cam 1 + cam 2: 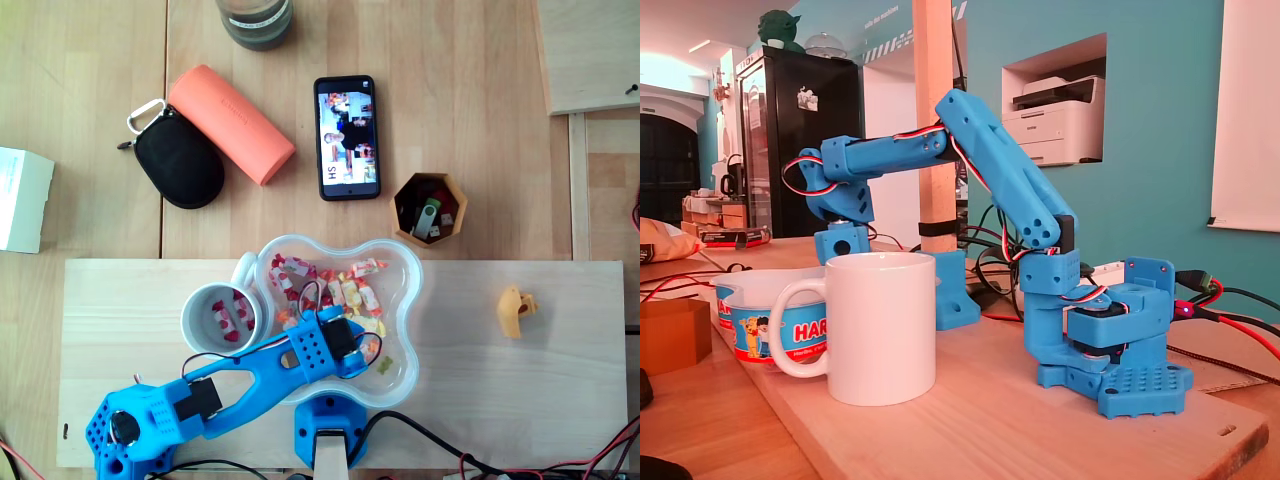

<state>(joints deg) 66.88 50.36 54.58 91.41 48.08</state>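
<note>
Overhead view: blue gripper (352, 348) hangs low over wrapped sweets (350, 293) in a clear lobed bowl (408, 290) at centre frame, its forearm slanting up from the lower left. The sweets lie jumbled, their long axes pointing every way. A white mug (197, 318) touches the bowl's left rim. Fixed view: the gripper (843, 222) points down into the bowl (745, 310) behind the mug (885, 330). Whether the jaws are spread or pinching cannot be told.

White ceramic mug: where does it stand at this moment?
In the overhead view the white ceramic mug stands on the pale wooden board, just left of the clear lobed plastic bowl of wrapped sweets.
</note>
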